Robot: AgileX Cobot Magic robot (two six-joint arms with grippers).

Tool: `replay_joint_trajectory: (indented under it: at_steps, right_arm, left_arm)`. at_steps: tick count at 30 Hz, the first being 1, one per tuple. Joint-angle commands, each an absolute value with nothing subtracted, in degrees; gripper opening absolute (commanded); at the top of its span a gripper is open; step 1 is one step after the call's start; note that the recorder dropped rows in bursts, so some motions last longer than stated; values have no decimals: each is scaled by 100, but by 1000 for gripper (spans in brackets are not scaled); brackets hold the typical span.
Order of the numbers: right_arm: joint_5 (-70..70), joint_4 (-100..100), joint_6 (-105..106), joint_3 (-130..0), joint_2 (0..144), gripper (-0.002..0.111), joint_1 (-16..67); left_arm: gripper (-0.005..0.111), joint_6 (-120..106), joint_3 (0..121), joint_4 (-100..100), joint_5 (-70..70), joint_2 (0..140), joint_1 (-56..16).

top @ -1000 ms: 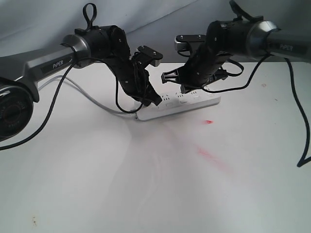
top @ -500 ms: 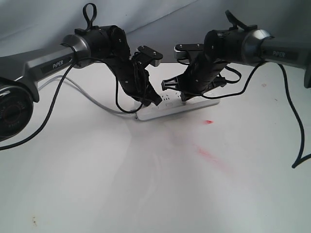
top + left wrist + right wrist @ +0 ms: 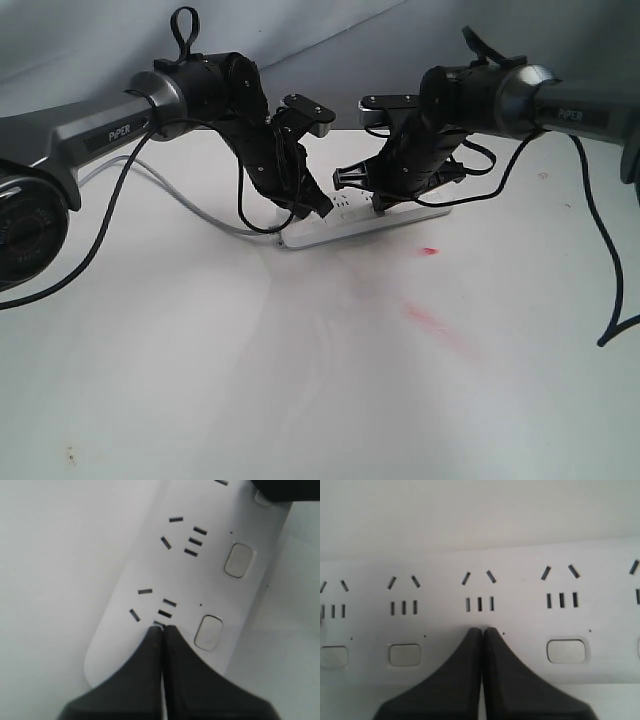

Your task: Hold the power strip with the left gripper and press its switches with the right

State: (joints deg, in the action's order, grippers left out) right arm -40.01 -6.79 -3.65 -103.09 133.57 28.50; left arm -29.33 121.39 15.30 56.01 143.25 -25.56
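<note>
The power strip [image 3: 345, 228] lies far back on the white table [image 3: 250, 380], with wide bare surface in front of it. The left gripper [image 3: 162, 630], fingers pinched together, sits at the strip's rounded end. The right gripper [image 3: 482, 630], likewise closed, covers the middle one of the switches [image 3: 405, 655].

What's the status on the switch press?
Both shut: left gripper tips on power strip end; right gripper covering middle switch spot. Neighbouring switches uncovered. Nothing in the way.
</note>
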Motion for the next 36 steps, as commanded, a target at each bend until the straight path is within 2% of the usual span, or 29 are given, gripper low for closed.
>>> replay_joint_trajectory:
  at_steps: [1,32,36]
  right_arm:
    - [-4194,-668,-306,-10274,13564,0,2861]
    - [-4459,-267,-345,-10238,13691,0,3076]
    - [-4103,-253,-392,-10238,13159,0,3076]
  left_arm:
    - [0,-2909,12053,1450,5675,14543,-2560]
    - [0,-2922,12053,1450,5630,14543,-2560]
    - [0,-2909,12053,1450,5630,14543,-2560]
